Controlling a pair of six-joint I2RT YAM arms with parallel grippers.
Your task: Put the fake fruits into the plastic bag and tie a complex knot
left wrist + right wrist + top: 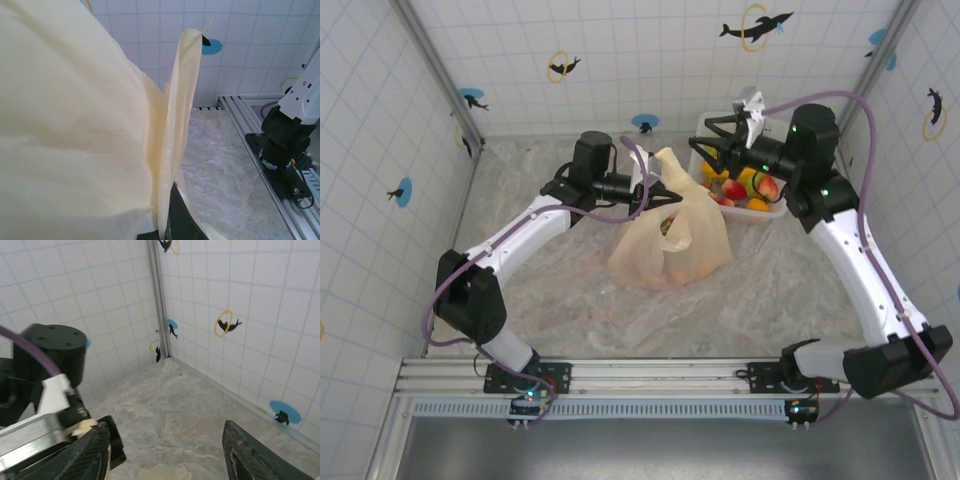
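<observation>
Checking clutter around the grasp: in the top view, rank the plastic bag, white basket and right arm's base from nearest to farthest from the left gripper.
1. plastic bag: clamped in the left gripper, mid-table.
2. white basket: to the right, toward the back wall.
3. right arm's base: near edge, right side.
</observation>
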